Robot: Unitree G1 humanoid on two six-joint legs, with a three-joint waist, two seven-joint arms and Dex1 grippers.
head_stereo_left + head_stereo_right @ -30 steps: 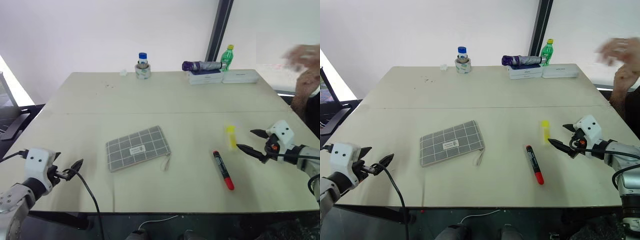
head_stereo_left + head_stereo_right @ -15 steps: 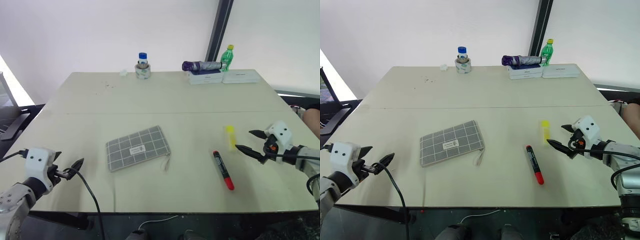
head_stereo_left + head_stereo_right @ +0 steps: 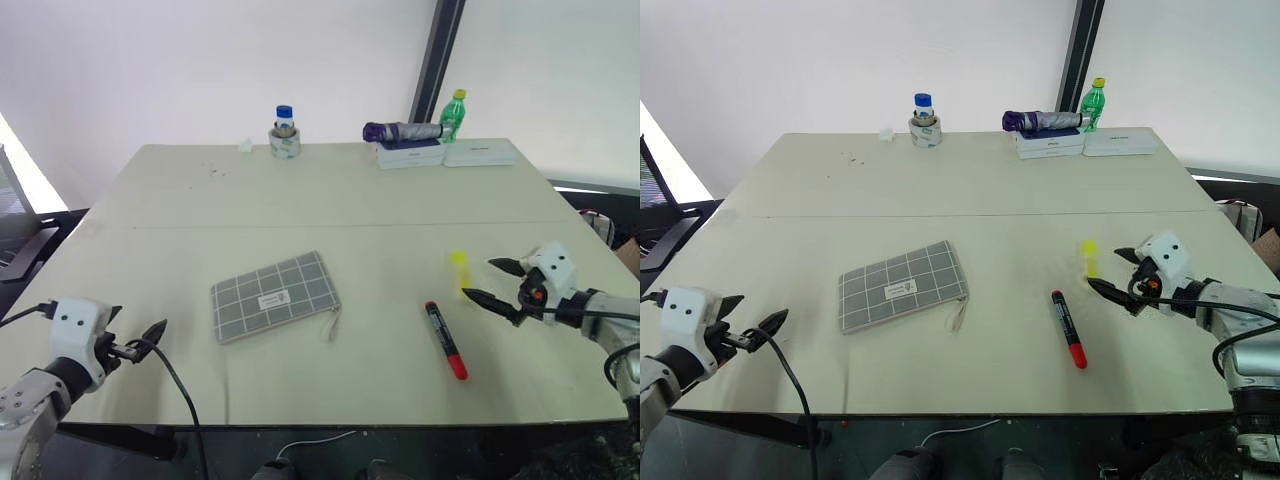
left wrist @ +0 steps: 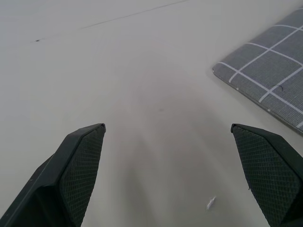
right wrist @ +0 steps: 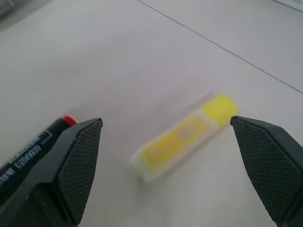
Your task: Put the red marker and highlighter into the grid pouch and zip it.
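Grid pouch point(image 3: 275, 297) lying flat mid-table, looks shut. Highlighter point(image 3: 461, 271) and red marker point(image 3: 446, 339) out loose toward the right edge. Right tool point(image 3: 494, 283) spread wide beside the highlighter, left tool point(image 3: 150, 336) spread too, empty, near the front-left corner.

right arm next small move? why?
Probably ease the right gripper on left, still open, past the highlighter toward the grid pouch. Its jaws stand open, the highlighter lies framed between them on the table, untouched.

Woven cloth grid pouch point(image 3: 275, 296), translucent plastic highlighter point(image 5: 185, 137), matt table point(image 3: 340, 190)
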